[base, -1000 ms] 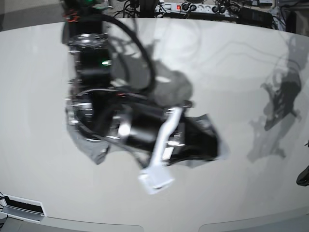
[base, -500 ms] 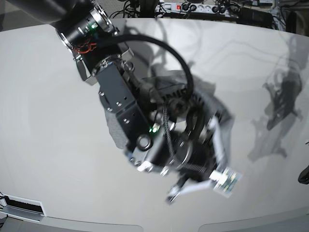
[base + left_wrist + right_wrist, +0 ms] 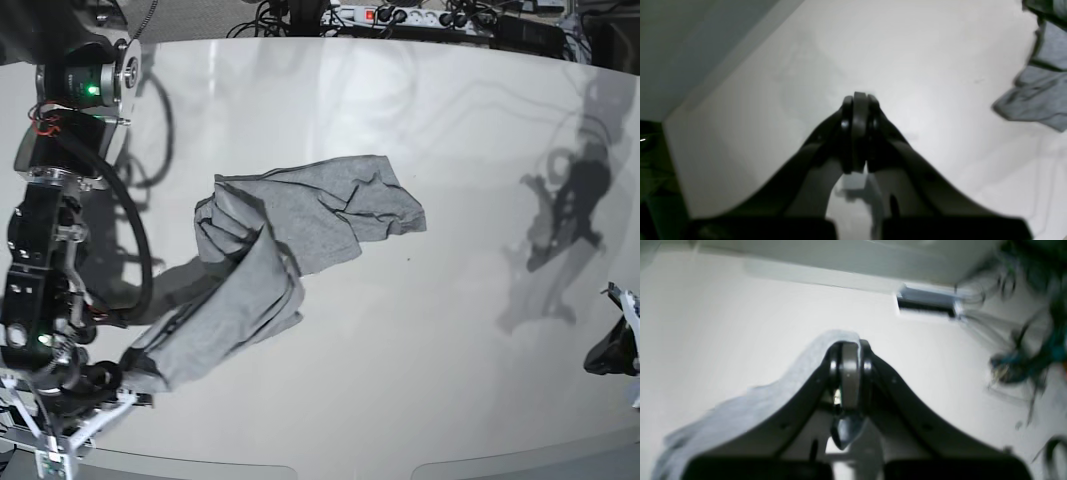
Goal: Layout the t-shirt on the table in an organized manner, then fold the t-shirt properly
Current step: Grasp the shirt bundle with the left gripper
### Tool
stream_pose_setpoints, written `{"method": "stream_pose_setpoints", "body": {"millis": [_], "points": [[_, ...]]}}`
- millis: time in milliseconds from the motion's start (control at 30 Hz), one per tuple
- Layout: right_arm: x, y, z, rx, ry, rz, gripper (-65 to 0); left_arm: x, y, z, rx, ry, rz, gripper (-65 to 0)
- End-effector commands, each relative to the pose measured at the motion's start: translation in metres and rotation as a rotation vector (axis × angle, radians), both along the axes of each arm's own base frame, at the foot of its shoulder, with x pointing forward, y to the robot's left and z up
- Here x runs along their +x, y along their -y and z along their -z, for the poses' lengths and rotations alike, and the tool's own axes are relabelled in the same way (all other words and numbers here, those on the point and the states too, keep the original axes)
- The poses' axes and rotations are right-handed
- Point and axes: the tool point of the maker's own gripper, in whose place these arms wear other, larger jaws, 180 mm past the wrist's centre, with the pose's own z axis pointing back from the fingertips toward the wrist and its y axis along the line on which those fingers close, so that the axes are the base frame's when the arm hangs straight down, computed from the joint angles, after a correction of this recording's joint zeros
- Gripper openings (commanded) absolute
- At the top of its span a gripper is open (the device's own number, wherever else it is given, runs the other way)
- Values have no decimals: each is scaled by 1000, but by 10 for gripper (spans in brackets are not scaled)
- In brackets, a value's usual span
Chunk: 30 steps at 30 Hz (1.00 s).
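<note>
No lettering shows on the crumpled heather-grey t-shirt (image 3: pixel 290 240), which stretches diagonally across the glossy white tabletop (image 3: pixel 450 130) from mid-table down to the near left corner of the base view. There the right gripper (image 3: pixel 845 350) has its fingers clamped on a grey fold. The left gripper (image 3: pixel 858 100), fingers closed on nothing, hovers over bare tabletop. Cables (image 3: pixel 400 15) and a power strip line the far edge.

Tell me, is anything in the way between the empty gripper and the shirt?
Nothing visible is. The left gripper is shut and holds nothing, with only bare white table between it and the grey t-shirt. The right gripper is shut on the t-shirt's other end.
</note>
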Motion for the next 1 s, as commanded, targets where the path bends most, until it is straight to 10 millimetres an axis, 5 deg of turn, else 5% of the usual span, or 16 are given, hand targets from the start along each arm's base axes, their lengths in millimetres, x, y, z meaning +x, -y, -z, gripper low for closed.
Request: {"method": "stream_pose_setpoints", "body": {"millis": [0, 300, 400, 467, 767, 967], "points": [[5, 3, -21, -3, 66, -21, -650, 5, 1, -14, -15, 42, 0, -650], [-14, -6, 17, -7, -25, -147, -650, -12, 67, 60, -235, -92, 38, -631], [-19, -2, 26, -8, -45, -124, -650, -17, 96, 84, -330, -141, 62, -354], [-21, 11, 27, -12, -44, -44, -650, -16, 111, 96, -388, -167, 50, -256], [-21, 26, 22, -75, -32, -4, -650, -27, 188, 126, -590, -256, 151, -260], [-24, 31, 25, -102, -46, -13, -650, -25, 223, 153, -543, -277, 158, -260]]}}
